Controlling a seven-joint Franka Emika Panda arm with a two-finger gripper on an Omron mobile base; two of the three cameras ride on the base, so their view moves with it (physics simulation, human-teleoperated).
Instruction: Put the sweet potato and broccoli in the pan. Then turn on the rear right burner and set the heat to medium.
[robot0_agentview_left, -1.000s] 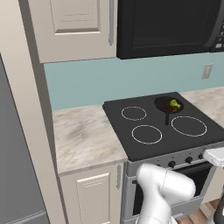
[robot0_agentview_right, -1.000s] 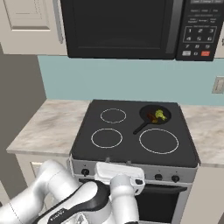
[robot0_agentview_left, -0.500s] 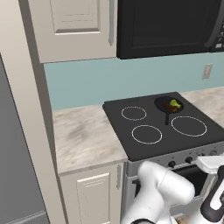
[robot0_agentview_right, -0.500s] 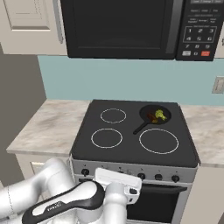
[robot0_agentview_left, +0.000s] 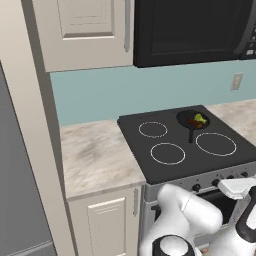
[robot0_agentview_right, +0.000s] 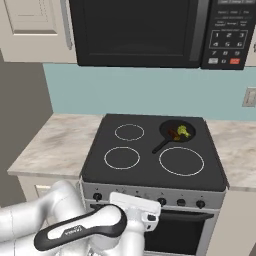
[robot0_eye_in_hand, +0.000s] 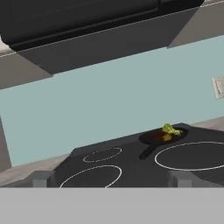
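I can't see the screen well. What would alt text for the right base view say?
A small round black skillet sits on the rear right zone of a flat black glass cooktop, holding a yellow-green knobbly broccoli piece beside a reddish-brown sweet potato lump. A black microwave hangs above; the white robot arm crosses the foreground by the stove knobs.
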